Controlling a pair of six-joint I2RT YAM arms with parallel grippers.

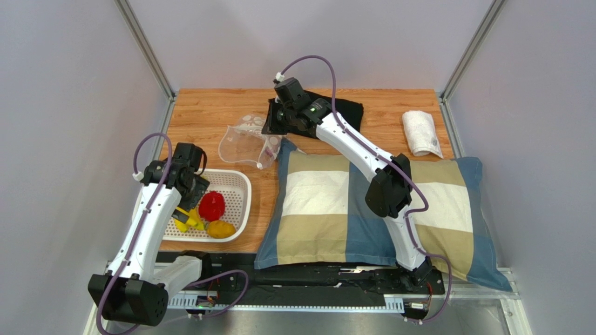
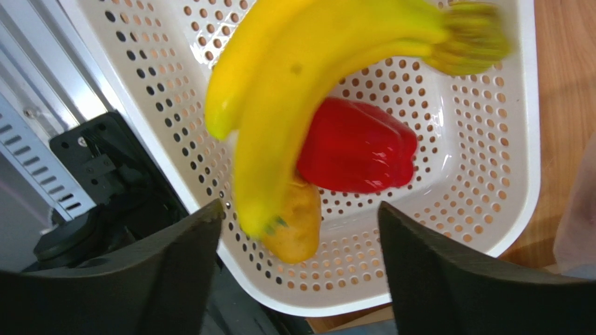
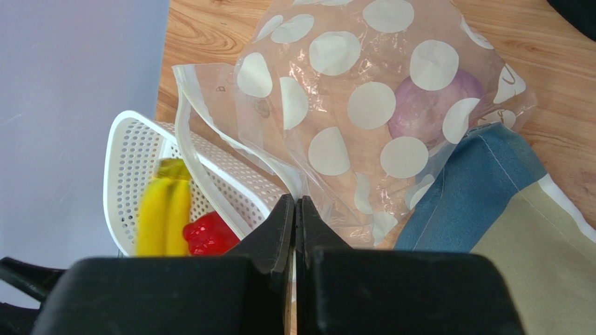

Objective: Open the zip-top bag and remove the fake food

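The zip-top bag, clear with whitish spots, lies on the wooden table with its mouth open toward the tray. My right gripper is shut on the bag's edge. The purplish-pink onion is still inside the bag. My left gripper is open and empty above the white perforated tray. The yellow banana bunch, slightly blurred, is over the red bell pepper and the orange-yellow mango in the tray. All three also show in the top view: banana, pepper, mango.
A striped blue, tan and white pillow covers the right half of the table, touching the bag. A folded black cloth lies at the back behind the right arm. A rolled white towel lies at the back right. The tray sits at the front left.
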